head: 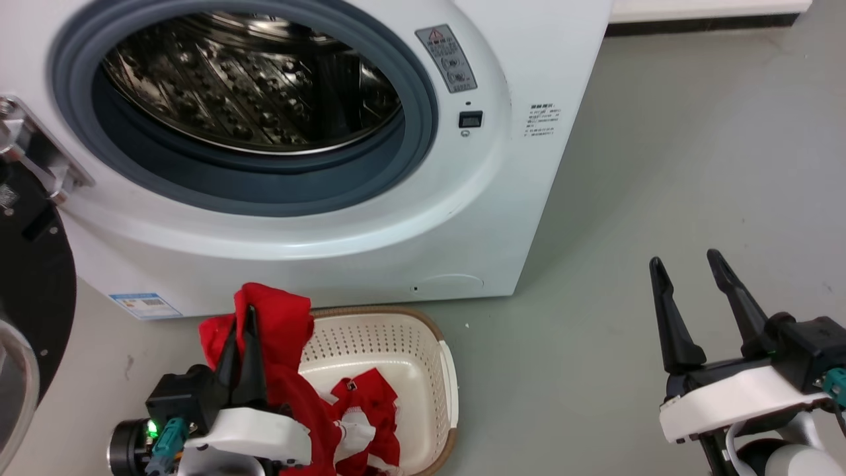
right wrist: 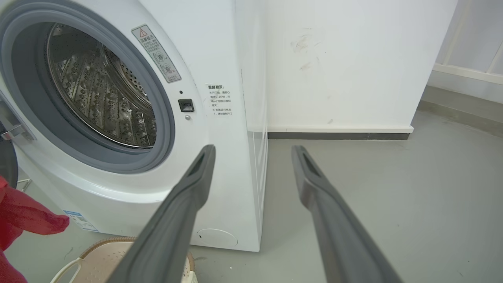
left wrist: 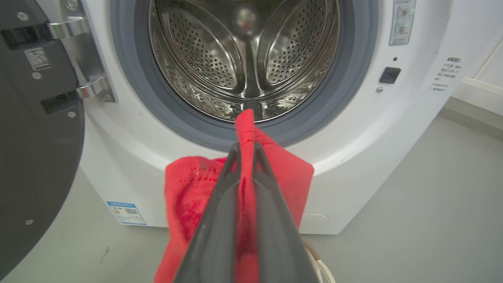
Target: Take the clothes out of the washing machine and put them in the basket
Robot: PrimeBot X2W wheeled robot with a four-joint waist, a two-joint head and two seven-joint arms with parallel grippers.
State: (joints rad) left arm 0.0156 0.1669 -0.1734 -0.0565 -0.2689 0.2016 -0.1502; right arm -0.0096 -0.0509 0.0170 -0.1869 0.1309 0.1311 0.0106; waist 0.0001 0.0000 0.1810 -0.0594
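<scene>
We are pinching red jersey (head: 281, 317) in left gripper (head: 243, 327), fingers clamped on cloth, over left rear rim of basket (head: 396, 314); right gripper (head: 684, 259) gaping wide. Risk: releasing here, jersey draping over rim, sliding onto floor (head: 628, 165).

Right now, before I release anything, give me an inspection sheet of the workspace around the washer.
Surface: grey smooth floor, lightly scuffed.
Job's things: large white front-loading washing machine, black-framed door open at left, steel drum shows no clothes; cream perforated plastic basket before it holds red-and-white fabric garments.
Clutter: nothing seen.
Grippers: left gripper shut on a red garment hanging over the basket's left side; right gripper open, holding nothing.
Cables: teal plug at left wrist, another at right.
Surroundings: white wall, dark skirting.
</scene>
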